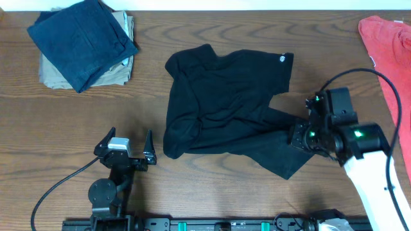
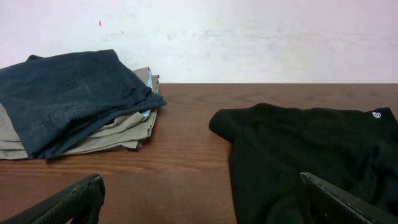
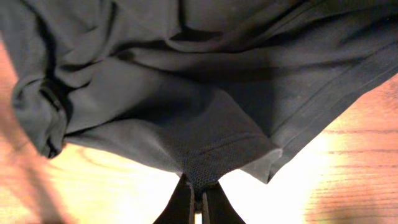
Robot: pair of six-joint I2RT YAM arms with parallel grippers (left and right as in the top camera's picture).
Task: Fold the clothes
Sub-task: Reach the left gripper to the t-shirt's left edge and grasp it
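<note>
The black T-shirt lies crumpled in the middle of the table, with a tiny round white logo near its far right corner. It also shows in the left wrist view and fills the right wrist view. My right gripper is shut on the shirt's right-hand edge; in the right wrist view its fingers pinch a fold of the fabric, lifted a little off the table. My left gripper is open and empty, left of the shirt near the front edge; its fingers frame bare wood.
A navy blue folded garment lies on a tan folded one at the back left; both show in the left wrist view. A red garment lies at the right edge. A black cable runs by the right arm.
</note>
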